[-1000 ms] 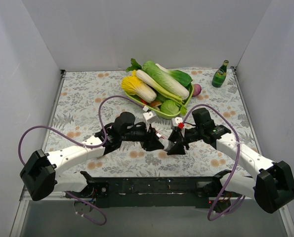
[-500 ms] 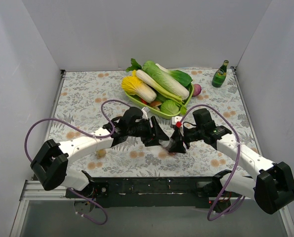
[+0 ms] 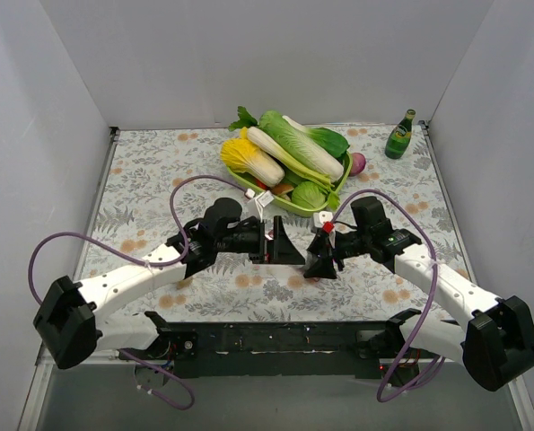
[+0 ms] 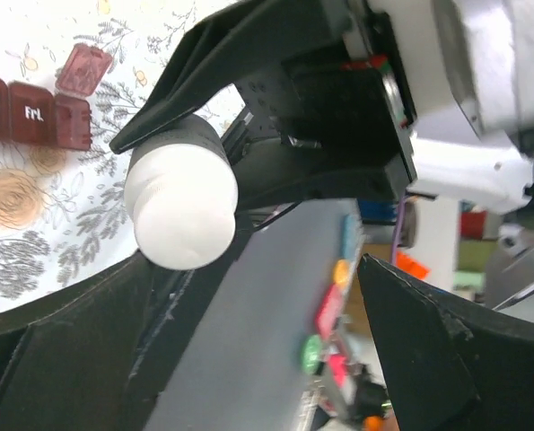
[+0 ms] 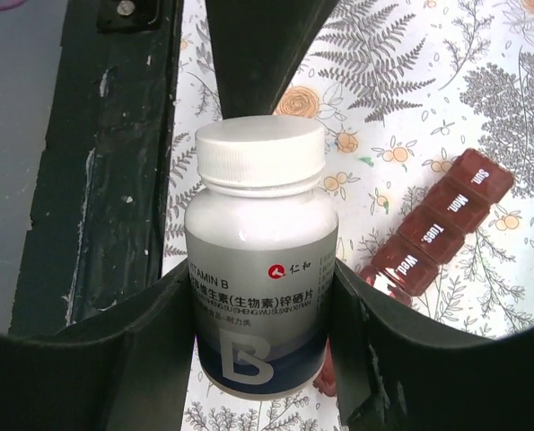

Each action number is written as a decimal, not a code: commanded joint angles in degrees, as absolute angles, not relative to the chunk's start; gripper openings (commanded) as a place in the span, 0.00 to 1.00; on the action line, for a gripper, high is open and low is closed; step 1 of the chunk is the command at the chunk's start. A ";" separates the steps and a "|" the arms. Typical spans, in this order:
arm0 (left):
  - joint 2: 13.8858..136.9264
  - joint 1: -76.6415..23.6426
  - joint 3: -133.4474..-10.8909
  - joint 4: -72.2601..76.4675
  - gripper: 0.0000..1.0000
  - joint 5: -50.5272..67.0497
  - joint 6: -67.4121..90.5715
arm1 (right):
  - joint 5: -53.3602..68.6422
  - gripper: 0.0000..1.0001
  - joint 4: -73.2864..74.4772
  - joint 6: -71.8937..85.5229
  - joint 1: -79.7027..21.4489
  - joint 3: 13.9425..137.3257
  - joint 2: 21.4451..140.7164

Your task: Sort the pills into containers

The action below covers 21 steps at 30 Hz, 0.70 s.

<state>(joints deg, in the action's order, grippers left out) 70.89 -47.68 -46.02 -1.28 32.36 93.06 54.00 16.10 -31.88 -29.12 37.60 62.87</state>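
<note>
My right gripper point(image 5: 262, 278) is shut on a vitamin bottle point(image 5: 259, 296), grey-and-blue labelled, with a white cap point(image 5: 260, 153) screwed on. It holds the bottle above the flowered table. My left gripper point(image 4: 258, 269) stands wide open facing that cap point(image 4: 181, 202), with nothing between its fingers. The containers, a dark red pill organiser point(image 5: 442, 224) with day-lettered lids, lie on the table beside the bottle, and one end of the organiser point(image 4: 33, 112) shows in the left wrist view. In the top view the left gripper point(image 3: 287, 246) and right gripper point(image 3: 321, 260) meet near the table's middle. The pills are out of view.
A green tray point(image 3: 284, 206) piled with vegetables stands just behind the grippers. A green glass bottle point(image 3: 398, 135) is at the back right corner. The black front rail point(image 3: 275, 339) runs along the near edge, and white walls enclose three sides.
My left gripper has opened wide and let go of the bottle's cap, and its arm has shifted. The right gripper has kept still with the bottle.
</note>
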 commanded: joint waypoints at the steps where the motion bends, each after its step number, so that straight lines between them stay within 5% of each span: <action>1: 64.61 -47.20 -46.41 -5.88 0.98 33.57 74.12 | 59.06 0.03 14.85 -33.22 -29.18 38.76 61.61; 12: 63.11 -47.20 -46.67 -9.94 0.98 33.14 43.55 | 61.79 0.03 15.73 -34.28 -29.27 38.85 61.87; 21: 65.47 -47.90 -46.31 -0.26 0.95 32.61 39.02 | 62.23 0.03 15.65 -34.37 -29.18 38.76 62.23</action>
